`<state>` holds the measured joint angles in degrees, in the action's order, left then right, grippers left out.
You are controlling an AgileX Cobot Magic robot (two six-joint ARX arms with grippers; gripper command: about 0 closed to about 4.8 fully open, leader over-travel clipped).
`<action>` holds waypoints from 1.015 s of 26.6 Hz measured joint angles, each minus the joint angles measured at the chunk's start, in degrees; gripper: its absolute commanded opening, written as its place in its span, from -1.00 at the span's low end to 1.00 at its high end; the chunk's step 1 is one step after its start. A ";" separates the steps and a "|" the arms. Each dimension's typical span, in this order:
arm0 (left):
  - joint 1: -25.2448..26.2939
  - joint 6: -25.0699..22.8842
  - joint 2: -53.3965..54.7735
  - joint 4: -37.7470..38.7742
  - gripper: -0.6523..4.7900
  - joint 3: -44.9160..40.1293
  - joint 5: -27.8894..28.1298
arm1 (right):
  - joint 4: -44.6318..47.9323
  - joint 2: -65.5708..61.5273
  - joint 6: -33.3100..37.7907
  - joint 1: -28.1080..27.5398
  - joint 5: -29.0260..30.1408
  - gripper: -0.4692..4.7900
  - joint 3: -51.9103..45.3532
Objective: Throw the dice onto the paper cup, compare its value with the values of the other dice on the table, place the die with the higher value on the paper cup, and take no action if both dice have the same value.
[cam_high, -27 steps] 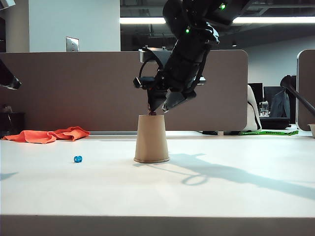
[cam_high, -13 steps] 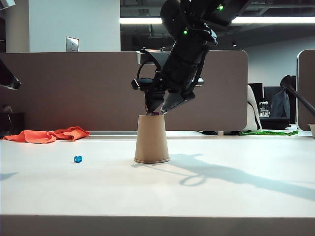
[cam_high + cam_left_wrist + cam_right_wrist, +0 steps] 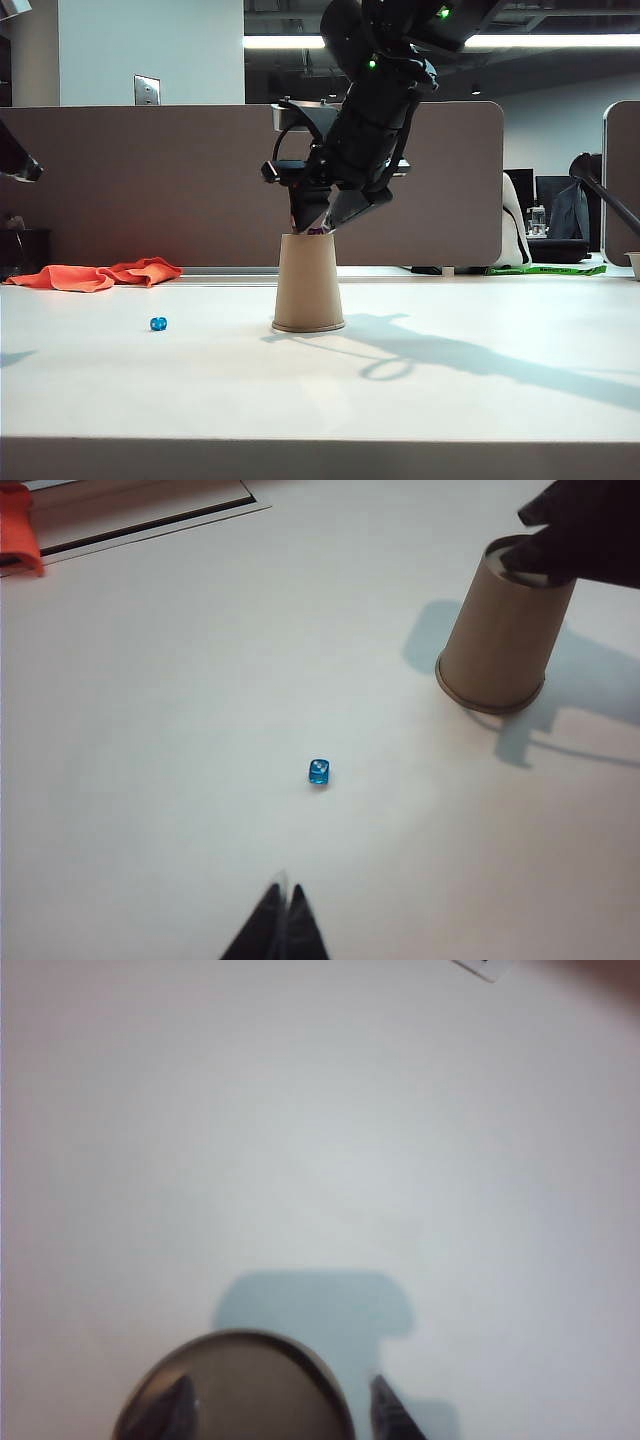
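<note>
The cup [image 3: 308, 283] sits upside down mid-worktop [image 3: 450, 400], and the right end effector [image 3: 312, 222] hangs right over its upturned base with fingers partly open, nothing gripped. A tiny purple die [image 3: 316, 232] seems to sit on the base between them, hard to be sure. The blue die [image 3: 319, 772] lies well left of the cup, and the left end effector [image 3: 284, 920] hovers near it, pinched closed and empty.
</note>
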<state>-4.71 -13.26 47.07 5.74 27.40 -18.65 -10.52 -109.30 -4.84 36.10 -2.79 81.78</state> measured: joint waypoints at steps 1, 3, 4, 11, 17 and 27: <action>0.00 0.00 0.00 0.00 -0.78 0.00 -0.02 | -0.22 0.00 0.00 0.04 0.00 0.05 0.00; 0.00 0.00 0.00 0.00 -0.78 0.00 -0.02 | -0.50 0.00 0.00 0.07 0.00 0.05 0.00; 0.00 0.00 0.00 0.00 -0.78 0.00 0.00 | -0.48 0.00 0.00 0.07 0.00 0.05 0.00; 0.00 0.00 0.00 0.00 -0.78 0.00 -0.02 | -0.50 0.00 0.00 0.07 -0.04 -0.13 -0.02; 0.00 0.00 0.00 0.00 -0.78 0.00 -0.02 | -0.50 0.00 0.00 0.07 -0.07 -0.44 -0.04; 0.00 0.00 0.00 0.02 -0.78 0.00 -0.02 | -0.44 0.00 -0.04 0.07 -0.04 -0.44 -0.04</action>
<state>-4.71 -13.26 47.07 5.76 27.40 -18.68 -10.96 -109.30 -4.89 36.16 -2.83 81.73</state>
